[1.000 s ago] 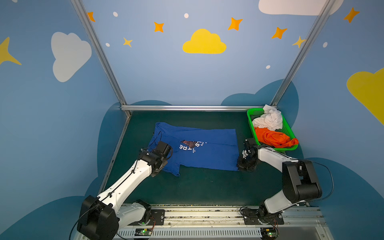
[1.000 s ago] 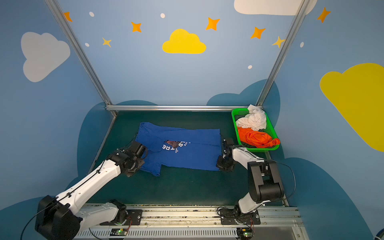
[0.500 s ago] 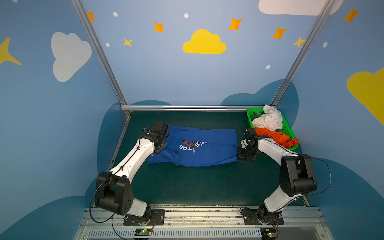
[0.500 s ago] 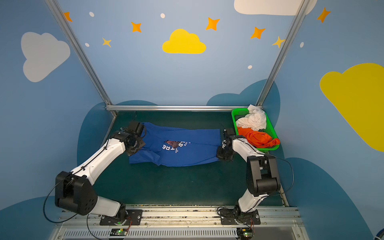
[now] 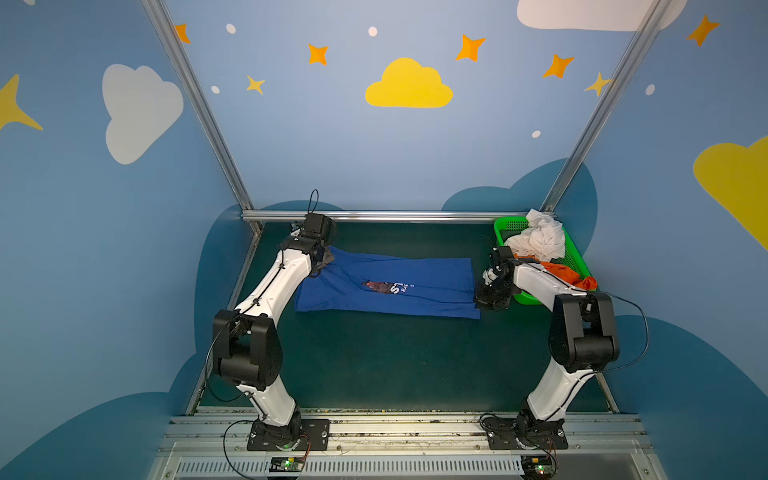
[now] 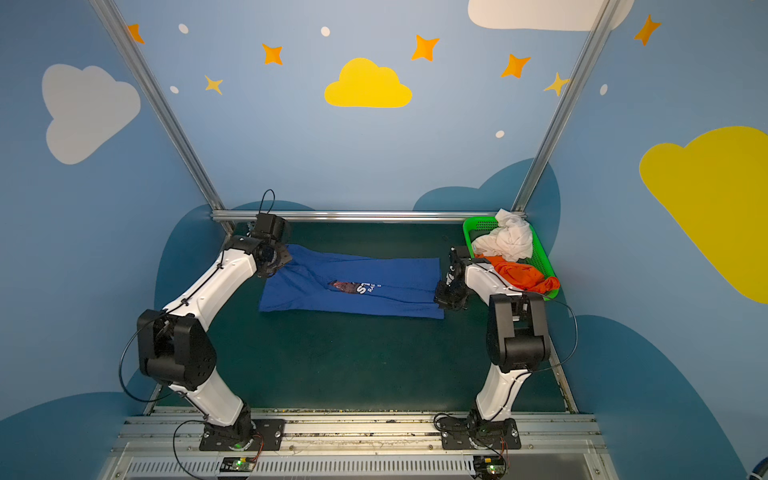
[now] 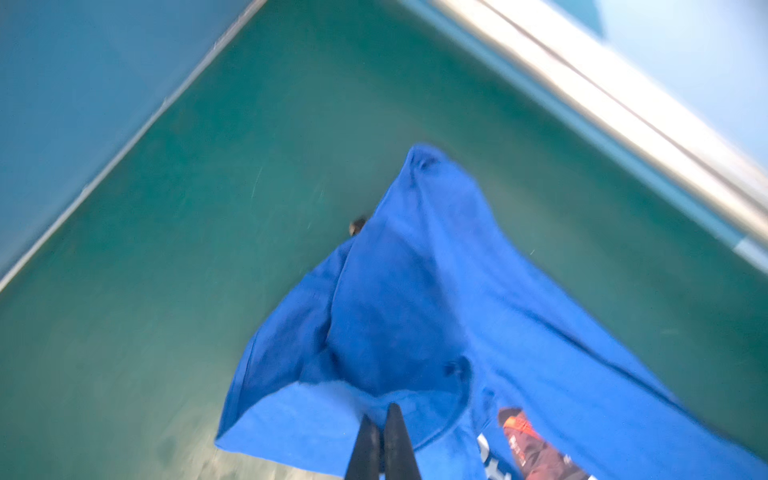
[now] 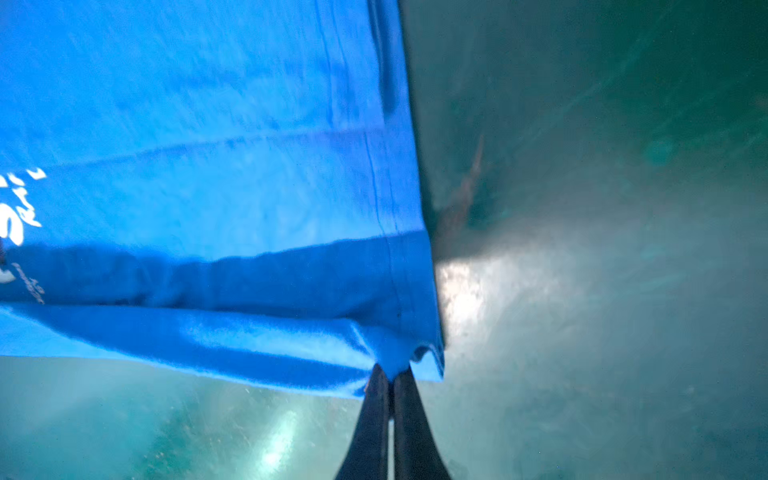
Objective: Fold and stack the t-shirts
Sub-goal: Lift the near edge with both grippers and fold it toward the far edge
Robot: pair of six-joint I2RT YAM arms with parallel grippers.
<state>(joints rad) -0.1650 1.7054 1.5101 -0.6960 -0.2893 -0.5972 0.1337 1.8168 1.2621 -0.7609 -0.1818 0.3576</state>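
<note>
1. The blue shirt (image 5: pixel 386 286) lies as a long band across the middle of the desk (image 5: pixel 395 365), running from 9 to 3 o'clock. The white shirt (image 5: pixel 540 241) and orange shirt (image 5: pixel 561 272) sit crumpled in the basket (image 5: pixel 575 259) at 2 o'clock.
2. The left jaws are pinched shut on cloth at the shirt's 10 o'clock corner. The right jaws are pinched shut on the hem corner (image 8: pixel 415 357) at its 4 o'clock end.
3. We judge this to be the lengthwise fold, with the near edge carried towards 12 o'clock. We should keep the cloth taut between both ends, bring the right end as far over as the left, and lay the edge flat before letting go. A slack middle would likely wrinkle across the print.
4. A second ago the left jaws held the shirt at its 7 o'clock edge, and now they are at 10 o'clock. The shirt has become narrower, and the print is half covered. The right jaws have shifted only slightly towards 12 o'clock.
</note>
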